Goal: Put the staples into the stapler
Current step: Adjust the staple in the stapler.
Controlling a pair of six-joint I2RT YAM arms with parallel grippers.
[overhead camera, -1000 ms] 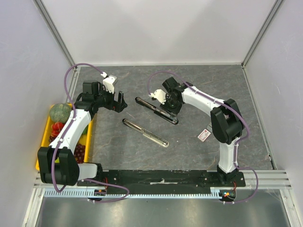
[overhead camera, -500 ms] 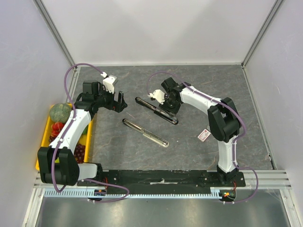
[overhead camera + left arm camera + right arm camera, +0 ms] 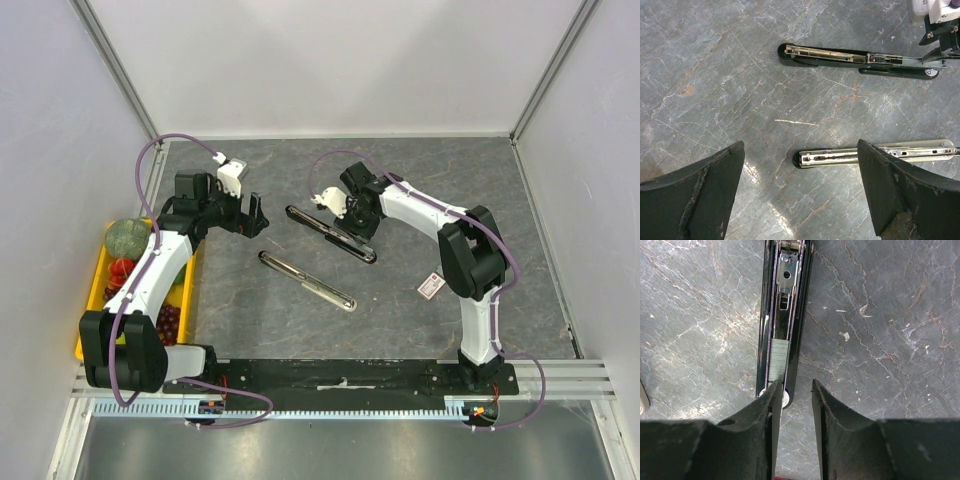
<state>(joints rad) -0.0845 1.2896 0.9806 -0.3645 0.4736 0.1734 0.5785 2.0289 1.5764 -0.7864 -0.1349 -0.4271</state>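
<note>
A black stapler [image 3: 330, 233] lies opened flat on the grey table, and its metal channel [image 3: 785, 300] holds a grey strip of staples [image 3: 778, 357]. My right gripper [image 3: 355, 220] hovers over the stapler's near end. Its jaws [image 3: 794, 390] stand a narrow gap apart with only bare table between them, and the left finger [image 3: 767, 405] overlaps the stapler's tip. The white and red staples box [image 3: 431, 285] lies to the left of the right arm's elbow. My left gripper [image 3: 252, 215] is wide open and holds nothing [image 3: 800, 200], left of both staplers.
A second opened stapler, silver with a cream cover [image 3: 305, 281] [image 3: 875, 152], lies nearer the arms. A yellow bin [image 3: 100, 290] with a green melon [image 3: 126, 238] and other fruit stands at the left edge. White walls enclose the table.
My right gripper has shifted slightly left and back along the black stapler. The left arm has not moved.
</note>
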